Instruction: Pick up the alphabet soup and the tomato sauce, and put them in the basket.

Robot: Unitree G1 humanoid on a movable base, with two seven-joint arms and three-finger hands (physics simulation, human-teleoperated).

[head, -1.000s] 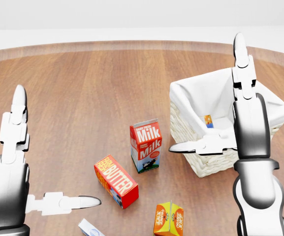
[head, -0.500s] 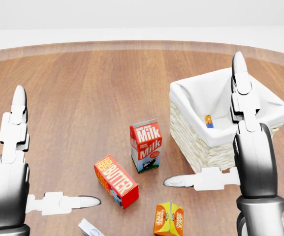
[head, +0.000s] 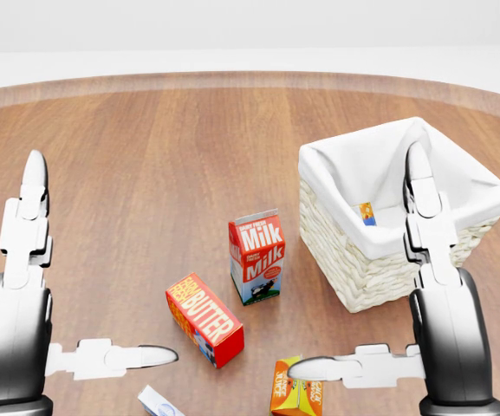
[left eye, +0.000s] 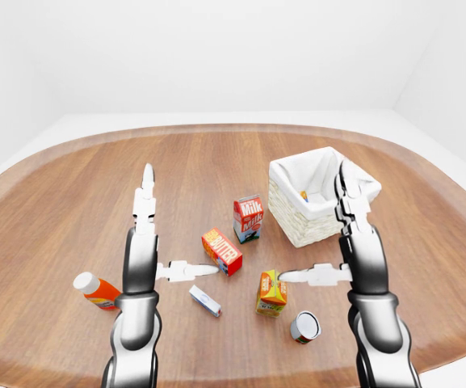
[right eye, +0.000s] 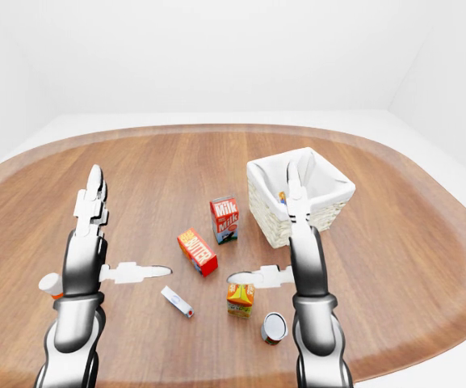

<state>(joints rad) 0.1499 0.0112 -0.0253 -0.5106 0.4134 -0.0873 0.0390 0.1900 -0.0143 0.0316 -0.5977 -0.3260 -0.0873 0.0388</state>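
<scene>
Can: standing upright on the wooden table, near the left-eye view's bottom edge, just right of the orange carton; label unreadable.
Basket: white-lined wicker, right of centre; a small orange-and-blue item shows inside.
Milk carton: upright, left of the basket.
Butter box: lying below-left of the milk.
Bottle: lying far left.
Small white box: flat, below the butter.
Right hand: fingers spread wide, empty, thumb over the orange carton.
Left hand: spread wide, empty.
</scene>
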